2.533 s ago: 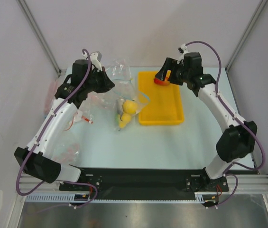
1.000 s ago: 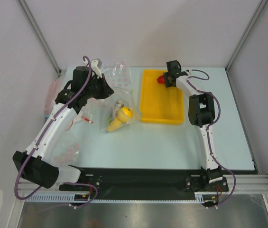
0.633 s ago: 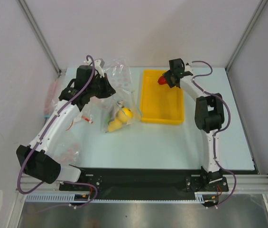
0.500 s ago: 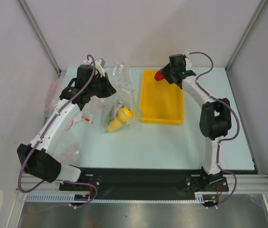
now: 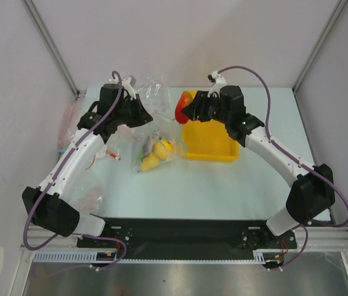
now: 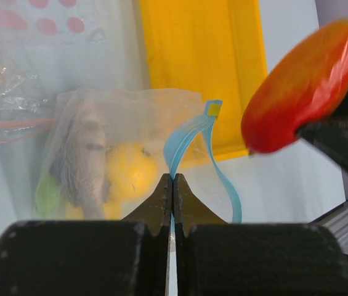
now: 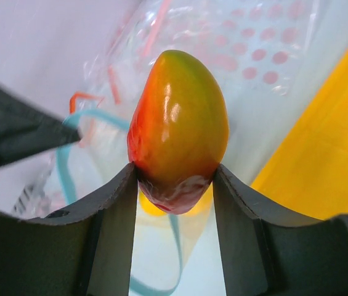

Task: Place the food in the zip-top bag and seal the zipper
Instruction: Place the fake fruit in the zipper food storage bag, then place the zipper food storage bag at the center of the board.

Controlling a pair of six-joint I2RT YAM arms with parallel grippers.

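The clear zip-top bag (image 5: 155, 145) lies left of the yellow tray and holds a grey fish (image 6: 84, 163), yellow fruits (image 5: 159, 151) and a green vegetable (image 6: 47, 194). My left gripper (image 6: 173, 179) is shut on the light-blue zipper strip (image 6: 189, 139) and holds the bag's mouth up; it also shows in the top view (image 5: 138, 114). My right gripper (image 7: 175, 185) is shut on the red round fruit (image 7: 178, 129) and holds it in the air above the bag's mouth, at the tray's left rim (image 5: 182, 110). The zipper loop (image 7: 63, 160) shows below it.
The yellow tray (image 5: 214, 139) stands right of the bag. Other clear bags with pink or red strips lie behind the bag (image 5: 155, 92) and at the left of the table (image 5: 87, 191).
My right gripper has carried the red fruit from over the tray's far end leftwards to the bag's mouth. The left gripper has kept its hold on the zipper strip.
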